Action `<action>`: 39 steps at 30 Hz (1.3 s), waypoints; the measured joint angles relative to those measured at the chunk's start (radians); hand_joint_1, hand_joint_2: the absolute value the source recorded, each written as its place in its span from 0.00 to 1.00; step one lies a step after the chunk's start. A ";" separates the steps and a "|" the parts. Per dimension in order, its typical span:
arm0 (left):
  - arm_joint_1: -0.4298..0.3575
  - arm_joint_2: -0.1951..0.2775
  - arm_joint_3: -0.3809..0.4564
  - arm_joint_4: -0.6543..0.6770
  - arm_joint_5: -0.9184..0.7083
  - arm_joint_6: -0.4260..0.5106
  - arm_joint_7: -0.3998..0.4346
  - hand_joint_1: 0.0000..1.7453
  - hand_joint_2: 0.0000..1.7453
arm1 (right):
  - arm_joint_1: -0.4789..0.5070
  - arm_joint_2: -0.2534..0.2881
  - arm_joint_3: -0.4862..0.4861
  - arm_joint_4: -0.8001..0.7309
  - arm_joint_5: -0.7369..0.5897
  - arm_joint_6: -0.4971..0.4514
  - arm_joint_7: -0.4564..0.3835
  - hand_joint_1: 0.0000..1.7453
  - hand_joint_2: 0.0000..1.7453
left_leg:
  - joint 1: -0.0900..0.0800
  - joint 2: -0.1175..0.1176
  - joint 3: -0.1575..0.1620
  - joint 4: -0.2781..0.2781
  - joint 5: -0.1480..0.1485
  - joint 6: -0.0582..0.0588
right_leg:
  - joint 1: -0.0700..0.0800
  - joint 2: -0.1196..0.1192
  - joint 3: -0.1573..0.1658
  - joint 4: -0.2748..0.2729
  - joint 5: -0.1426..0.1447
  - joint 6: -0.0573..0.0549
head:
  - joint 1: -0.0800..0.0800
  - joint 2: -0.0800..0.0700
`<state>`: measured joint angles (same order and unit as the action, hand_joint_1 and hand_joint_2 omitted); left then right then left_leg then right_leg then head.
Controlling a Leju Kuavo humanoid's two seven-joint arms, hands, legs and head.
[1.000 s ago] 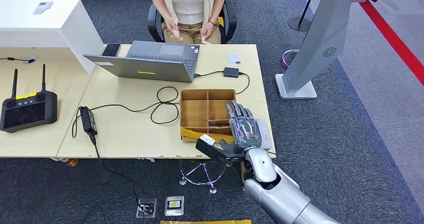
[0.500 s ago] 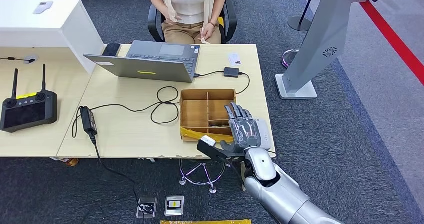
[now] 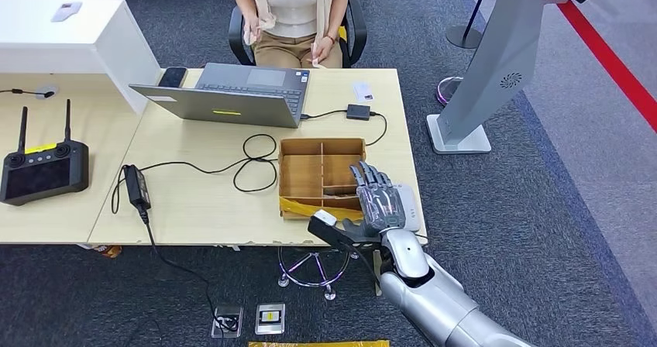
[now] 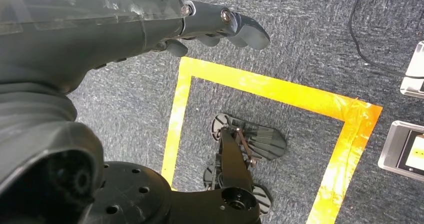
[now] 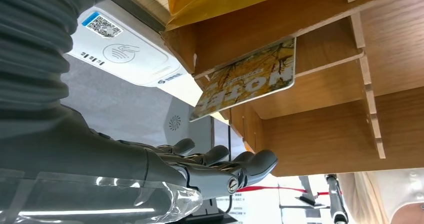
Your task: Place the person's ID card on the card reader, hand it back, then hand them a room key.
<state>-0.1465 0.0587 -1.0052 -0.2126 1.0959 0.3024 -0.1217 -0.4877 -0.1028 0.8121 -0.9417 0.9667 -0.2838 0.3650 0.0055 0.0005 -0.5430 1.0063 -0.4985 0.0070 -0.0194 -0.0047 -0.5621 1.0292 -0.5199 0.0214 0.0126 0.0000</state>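
Observation:
My right hand hovers open, fingers straight, over the near right corner of the wooden tray and holds nothing. The white card reader lies just right of it at the table's near edge, and the right wrist view shows its QR sticker. A yellow hotel key card leans in a tray compartment, beyond my right hand's fingers. A small white card lies on the far side of the table in front of the seated person. My left hand hangs above the floor, holding nothing.
An open laptop stands at the far middle, with a black cable loop and a power adapter left of the tray. A small black box, a phone, a remote controller and a grey stand are nearby.
My right hand has shifted slightly toward the near right of the tray. The person has raised one hand just above the lap.

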 joint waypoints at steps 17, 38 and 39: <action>-0.007 0.000 0.000 0.000 -0.024 -0.003 0.014 0.00 0.00 | -0.014 0.000 -0.018 0.040 0.008 -0.015 0.002 0.00 1.00 | 0.000 0.000 0.000 0.000 0.000 0.000 | 0.000 0.000 0.000 0.000 0.000 0.000 | 0.000 0.000; -0.006 0.000 0.000 0.000 -0.014 -0.002 0.014 0.00 0.00 | -0.038 0.041 -0.015 0.081 0.009 -0.024 -0.054 0.00 1.00 | 0.000 0.000 0.000 0.000 0.000 0.000 | 0.000 0.000 0.000 0.000 0.000 0.000 | 0.000 0.000; -0.005 0.000 0.000 0.000 -0.014 -0.002 0.014 0.00 0.00 | -0.039 0.044 -0.014 0.082 0.009 -0.023 -0.055 0.00 1.00 | 0.000 0.000 0.000 0.000 0.000 0.000 | 0.000 0.000 0.000 0.000 0.000 0.000 | 0.000 0.000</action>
<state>-0.1520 0.0591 -1.0052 -0.2125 1.0819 0.3008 -0.1074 -0.5269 -0.0584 0.7981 -0.8599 0.9757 -0.3071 0.3098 0.0056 0.0005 -0.5431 1.0063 -0.4983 0.0067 -0.0193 -0.0048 -0.5620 1.0294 -0.5199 0.0214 0.0126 0.0000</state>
